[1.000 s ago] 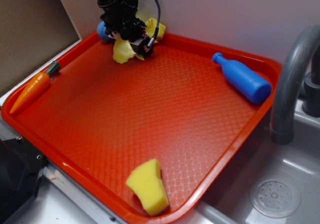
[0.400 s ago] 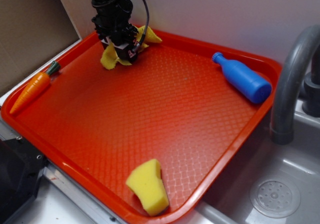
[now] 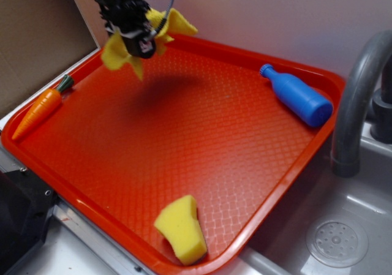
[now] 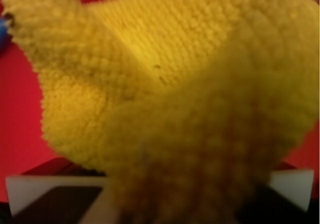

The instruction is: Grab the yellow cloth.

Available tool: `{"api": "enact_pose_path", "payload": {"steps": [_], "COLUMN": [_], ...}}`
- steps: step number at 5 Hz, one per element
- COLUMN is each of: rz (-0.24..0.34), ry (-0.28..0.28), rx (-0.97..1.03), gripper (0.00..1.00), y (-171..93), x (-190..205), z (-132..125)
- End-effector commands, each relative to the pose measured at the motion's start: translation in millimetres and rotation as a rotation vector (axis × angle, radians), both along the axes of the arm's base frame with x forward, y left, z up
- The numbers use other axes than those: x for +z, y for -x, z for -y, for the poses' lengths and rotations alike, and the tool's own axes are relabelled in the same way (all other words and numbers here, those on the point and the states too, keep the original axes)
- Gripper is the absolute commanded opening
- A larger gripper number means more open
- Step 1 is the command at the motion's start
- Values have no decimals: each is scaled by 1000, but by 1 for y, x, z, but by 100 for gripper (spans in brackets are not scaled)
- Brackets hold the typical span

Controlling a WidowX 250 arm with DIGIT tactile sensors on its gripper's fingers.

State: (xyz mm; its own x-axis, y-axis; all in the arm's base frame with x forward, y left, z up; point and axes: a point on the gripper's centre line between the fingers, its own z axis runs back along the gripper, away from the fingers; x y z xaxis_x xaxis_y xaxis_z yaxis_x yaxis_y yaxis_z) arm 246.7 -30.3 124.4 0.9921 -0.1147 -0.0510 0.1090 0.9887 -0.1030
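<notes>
Exterior view shows the claw (image 3: pixel 139 42) positioned above the far-left corner of the red tray (image 3: pixel 306 158), with the yellow cloth (image 3: pixel 116 53) pinched between its jaws. The cloth is clear of the tray floor: its corners hang free on both sides of the claw, one pointed flap drooping to the left and another projecting to the right toward the wall. A dark shadow lies on the tray surface below and to the right of the cloth, which supports the judgement that the cloth is airborne.

Wrist view is almost entirely filled by the yellow cloth (image 4: pixel 165 99), its looped terry texture bunched against the lens, with red tray visible only at the edges. The two pale fingertips (image 4: pixel 35 191) appear at the lower corners, with the fabric gathered between them. The jaws themselves are mostly hidden by the fabric; the claw is judged to be clamped on the cloth, since nothing else supports it.

Task status: the grasp appears complete and the cloth is lifted. Nothing further seems required beyond holding the grip securely.

Other items are untouched and well apart from the claw:
- blue bottle (image 3: pixel 297 95), lying on its side at the far-right of the tray;
- yellow sponge (image 3: pixel 182 229), at the near rim;
- toy carrot (image 3: pixel 40 109), resting on the left rim.
</notes>
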Motion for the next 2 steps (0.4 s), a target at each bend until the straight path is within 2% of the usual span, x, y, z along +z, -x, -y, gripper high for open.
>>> {"api": "enact_pose_path", "payload": {"steps": [1,2], "rz": [142,142], "ry": [-47,-49], "rx": [-46,-46], "gripper": [0,0], "y": [23,18], "x": [106,92], "z": [34,35]}}
